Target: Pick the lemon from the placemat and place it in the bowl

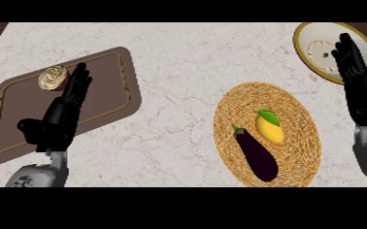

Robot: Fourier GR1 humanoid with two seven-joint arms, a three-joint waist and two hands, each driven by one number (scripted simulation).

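Left hand (pixel 63 109) open, fingers straight, right hand (pixel 351 65) seemingly open too, partly cut off, forearms low.

Pale marble-look counter top (pixel 179 53), w/ faint grey veins, even light

Lighting is bright and even across the counter (pixel 179 53), direction not determinable. On the placemat (pixel 299 126), the eggplant (pixel 257 159) is evenly dark; the lemon (pixel 270 129) beside it is uniformly lit. Shadows around the placemat are too faint to trace.
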